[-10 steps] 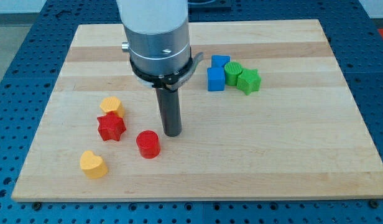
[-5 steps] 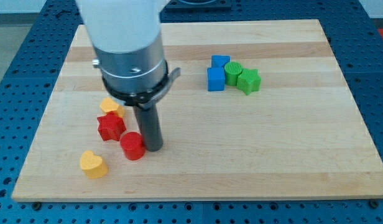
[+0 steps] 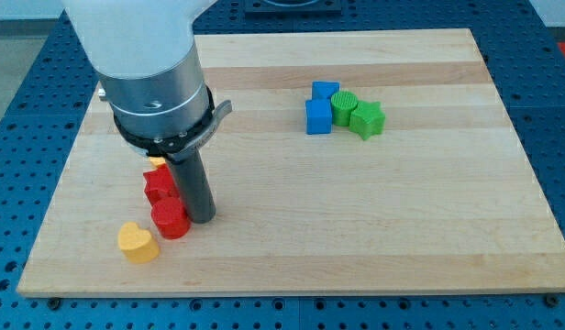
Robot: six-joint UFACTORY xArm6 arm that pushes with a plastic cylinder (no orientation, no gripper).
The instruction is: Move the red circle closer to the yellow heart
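The red circle (image 3: 170, 219) stands near the view's bottom left, just right of the yellow heart (image 3: 136, 242) with a small gap between them. My tip (image 3: 201, 218) touches the red circle's right side. The red star (image 3: 158, 184) sits directly above the red circle, partly hidden by the rod. A yellow block (image 3: 155, 162) shows only as a sliver above the star, under the arm's body.
At the view's upper right a cluster holds a blue cube (image 3: 317, 116), another blue block (image 3: 325, 90), a green cylinder (image 3: 344, 106) and a green star (image 3: 366, 119). The wooden board (image 3: 429, 220) ends close below the yellow heart.
My tip moved left and slightly down, pushing the red circle left towards the yellow heart. The arm's body now covers most of the yellow block above the red star.
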